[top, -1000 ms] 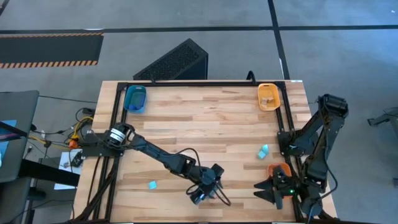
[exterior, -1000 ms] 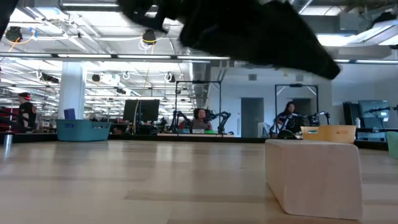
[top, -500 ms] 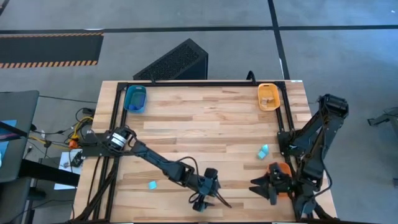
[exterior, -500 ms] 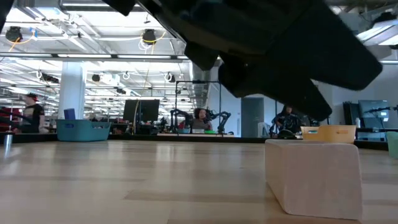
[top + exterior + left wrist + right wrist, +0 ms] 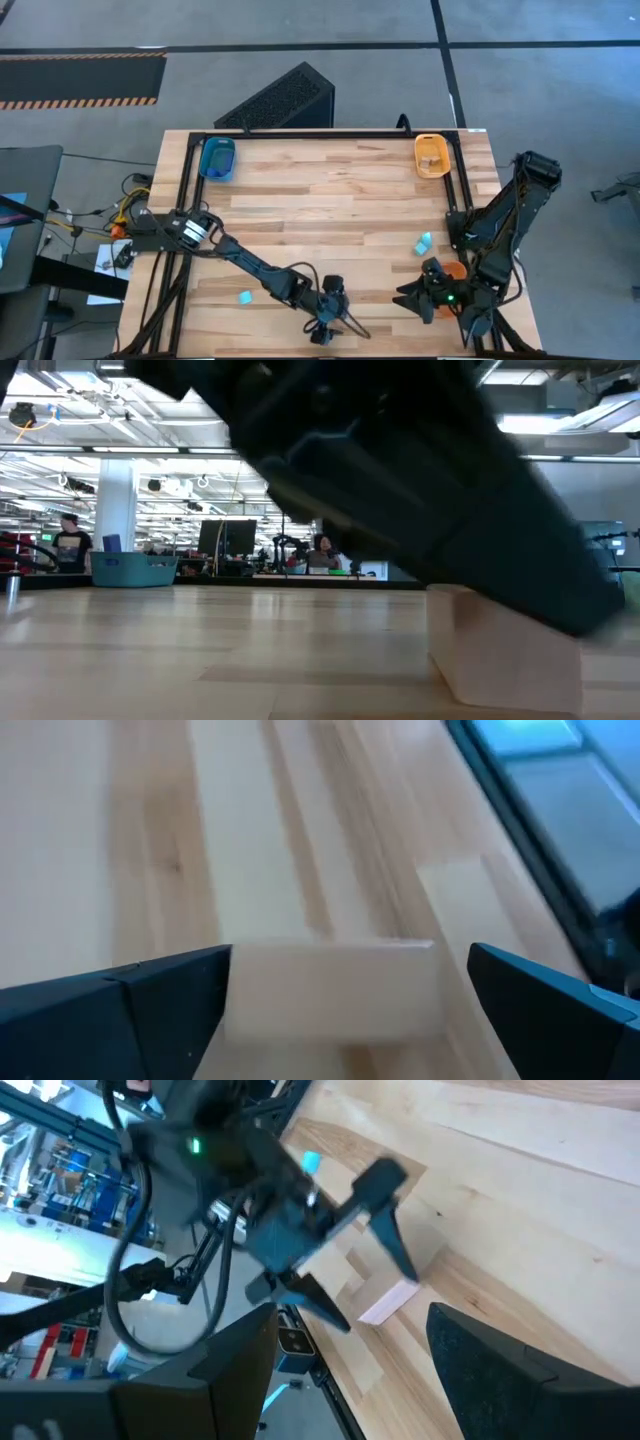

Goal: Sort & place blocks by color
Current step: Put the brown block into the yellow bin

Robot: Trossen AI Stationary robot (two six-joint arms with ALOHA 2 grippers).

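**A:** What is found along the table, taken from the left?

**B:** A blue tray is set at the far left corner. A light cyan cube is seen alone near the front left edge. Further along, the left gripper is lowered at the front edge, its fingers spread wide on either side of a pale tan wooden block, which lies flat on the table. The block is straddled but not clamped; gaps are seen at both ends.

**A:** And on the right?

**B:** A second cyan cube is placed right of centre, and a yellow-orange tray with tan pieces in it is set at the far right corner. An orange tray is partly covered by the right arm. The right gripper is held just beside it, fingers opened wide, nothing between them.

**A:** Can any writing be read?

**B:** None; no label or brand can be made out.
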